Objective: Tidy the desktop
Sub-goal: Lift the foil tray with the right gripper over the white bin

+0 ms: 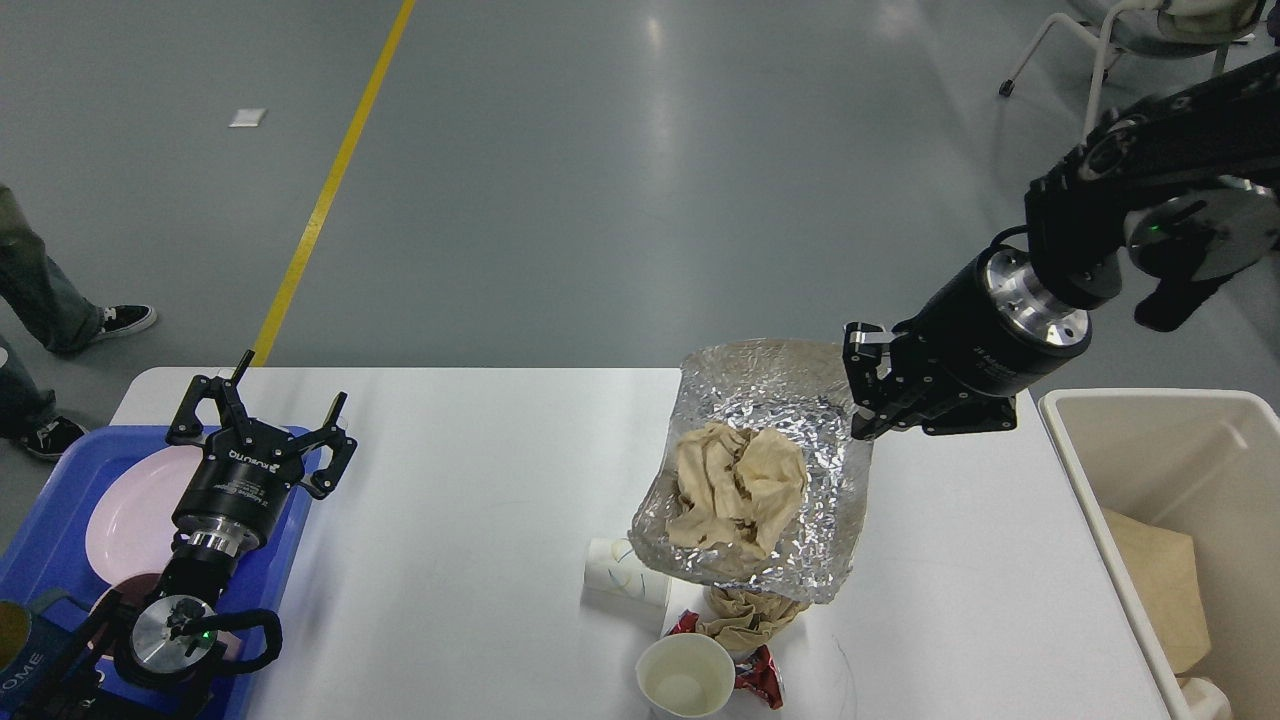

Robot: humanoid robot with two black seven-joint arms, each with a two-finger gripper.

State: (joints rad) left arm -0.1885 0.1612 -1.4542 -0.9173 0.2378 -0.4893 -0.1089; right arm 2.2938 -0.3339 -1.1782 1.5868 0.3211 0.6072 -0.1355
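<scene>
The white desktop (460,520) fills the lower part of the head view. My right gripper (862,400) is shut on the upper right edge of a crumpled foil sheet (790,420), which hangs lifted above the desktop with a brown paper wad (738,482) lying in it. Below the foil are a tipped white paper cup (618,572), another brown paper wad (745,612), a red wrapper (758,672) and an upright paper cup (684,676). My left gripper (262,412) stands open over the far edge of the blue tray (45,540).
A beige bin (1090,480) holding brown paper stands at the table's right end. The blue tray at left carries a pink plate (135,515). A person's shoes (120,320) and a chair (1130,50) are on the floor beyond the table.
</scene>
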